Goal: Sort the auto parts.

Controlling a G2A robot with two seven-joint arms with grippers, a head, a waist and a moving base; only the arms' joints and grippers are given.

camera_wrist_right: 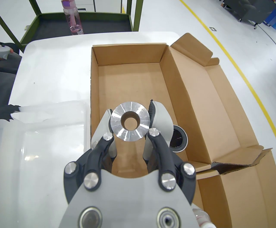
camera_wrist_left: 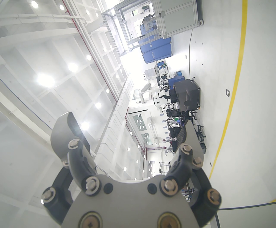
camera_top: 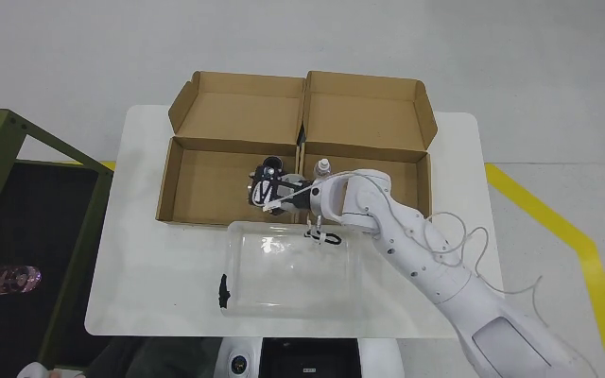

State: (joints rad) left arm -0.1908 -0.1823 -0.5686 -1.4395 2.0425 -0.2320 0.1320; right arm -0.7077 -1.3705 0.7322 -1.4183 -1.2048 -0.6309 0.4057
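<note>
White table (camera_top: 151,265) — right pincer (camera_wrist_right: 130,121) grips metal ring (camera_wrist_right: 117,125) (over cardboard box (camera_wrist_right: 129,82)).

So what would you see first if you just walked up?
The shiny metal ring, pinched in the right gripper above an open cardboard box. Next, a second open box right beside it on the white table, and a clear plastic tub nearer the robot.

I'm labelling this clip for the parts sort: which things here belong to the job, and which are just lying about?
Job: metal ring, held in the right tool; black round part in the cardboard box below; second cardboard box; clear bin.
Lying about: pink bottle; green cart.
</note>
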